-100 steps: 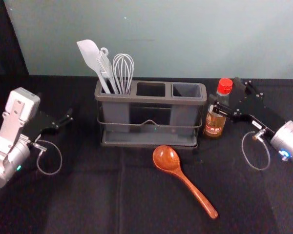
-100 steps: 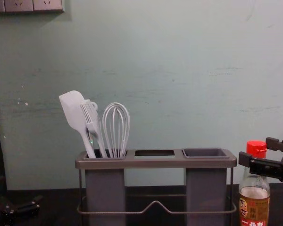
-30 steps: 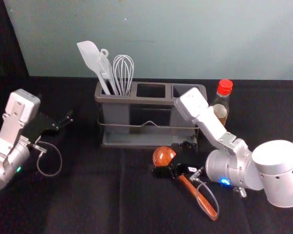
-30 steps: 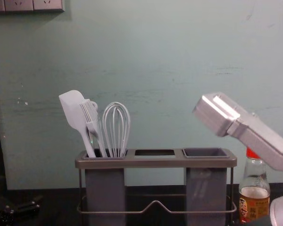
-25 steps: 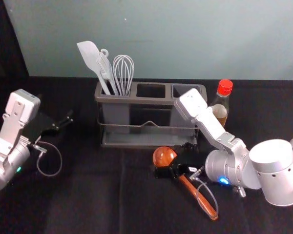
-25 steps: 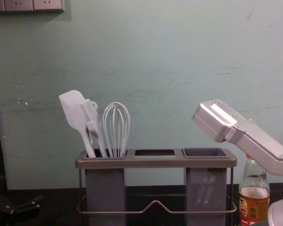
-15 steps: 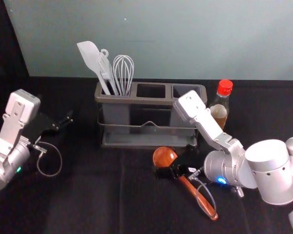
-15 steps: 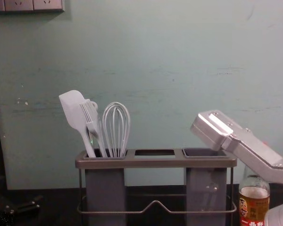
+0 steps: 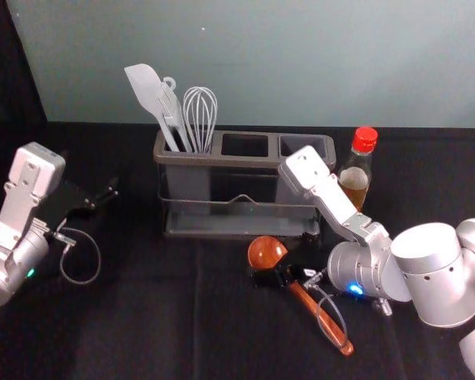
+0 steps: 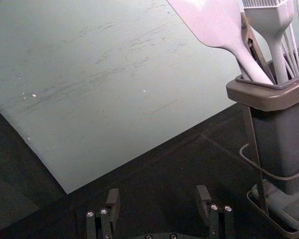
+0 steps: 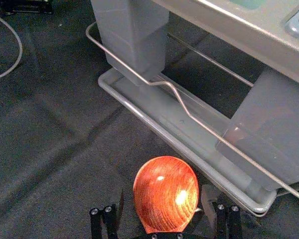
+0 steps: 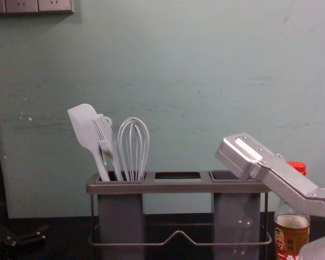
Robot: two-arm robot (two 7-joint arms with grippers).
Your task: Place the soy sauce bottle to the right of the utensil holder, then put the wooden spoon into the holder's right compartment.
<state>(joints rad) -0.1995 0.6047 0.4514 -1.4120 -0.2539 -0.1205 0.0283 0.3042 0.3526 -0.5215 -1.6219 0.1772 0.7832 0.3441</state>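
Observation:
My right gripper (image 9: 285, 258) is low over the wooden spoon (image 9: 327, 323), which lies on the cloth before the utensil holder (image 9: 244, 162). In the right wrist view the right gripper (image 11: 162, 198) is open, the spoon's bowl (image 11: 166, 191) between its fingers with gaps at the sides. The soy sauce bottle (image 9: 355, 176) stands upright just right of the holder; in the chest view the forearm partly covers the bottle (image 12: 292, 234). The holder's right compartment (image 9: 303, 146) holds nothing visible. My left gripper (image 9: 108, 195) is parked at the left; in its wrist view the left gripper (image 10: 158, 197) is open.
A white spatula (image 9: 145, 91), a brush and a whisk (image 9: 200, 115) stand in the holder's left compartment. The holder's front wire rail (image 9: 241, 199) lies just behind the right gripper. A wall (image 9: 301, 63) rises behind the table.
My right gripper has left the bottle and come forward and left to the spoon, sinking slightly over the last moments. The bottle stands where it was. The left arm has stayed still.

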